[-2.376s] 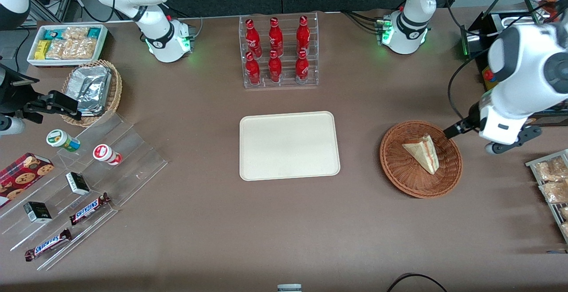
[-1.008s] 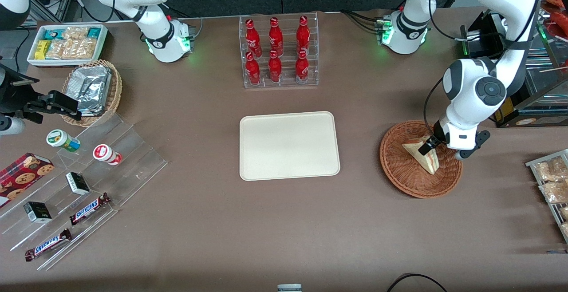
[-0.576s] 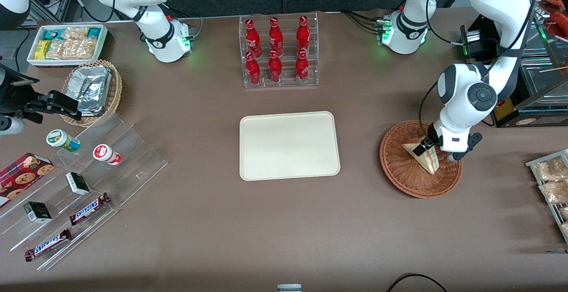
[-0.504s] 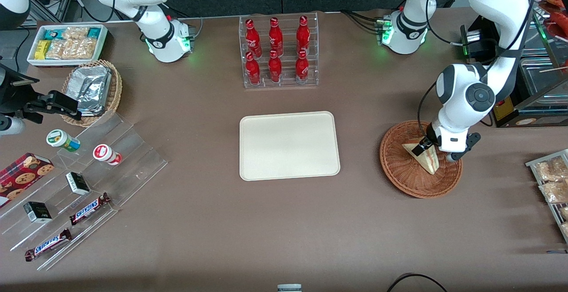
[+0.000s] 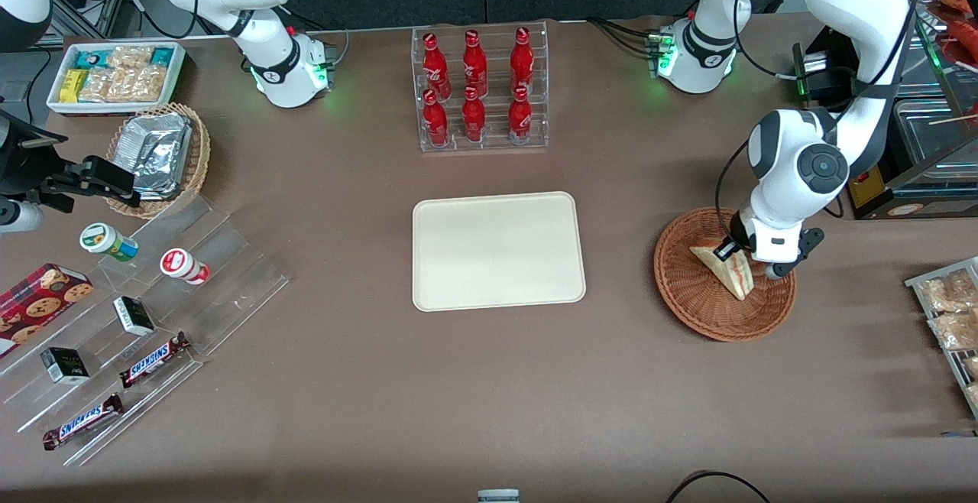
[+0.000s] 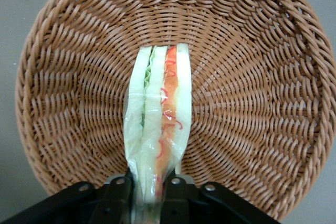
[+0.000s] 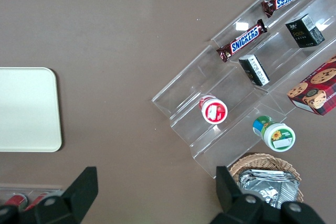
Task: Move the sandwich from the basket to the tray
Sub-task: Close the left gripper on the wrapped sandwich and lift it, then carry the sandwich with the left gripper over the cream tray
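The sandwich point(image 5: 735, 277) lies in the reddish-brown wicker basket point(image 5: 688, 300) toward the working arm's end of the table. My left gripper point(image 5: 728, 252) is down in the basket and shut on the sandwich's wide end. In the left wrist view the clear-wrapped sandwich point(image 6: 160, 124) stands on edge with its red and green filling showing. The black fingers point(image 6: 116, 199) press on both sides of it over the basket's weave point(image 6: 262, 103). The cream tray point(image 5: 497, 251) lies flat at the table's middle, bare, beside the basket. It also shows in the right wrist view point(image 7: 26, 108).
A clear rack of red bottles point(image 5: 479, 90) stands farther from the camera than the tray. A tan basket of foil packs point(image 5: 160, 155), a white bin of snacks point(image 5: 114, 75) and acrylic steps with snacks point(image 5: 153, 312) lie toward the parked arm's end. A rack of packets point(image 5: 951, 319) sits beside the basket.
The left arm swung in over the basket and came down onto the sandwich. Its fingers have closed on the wide end and the sandwich has shifted slightly.
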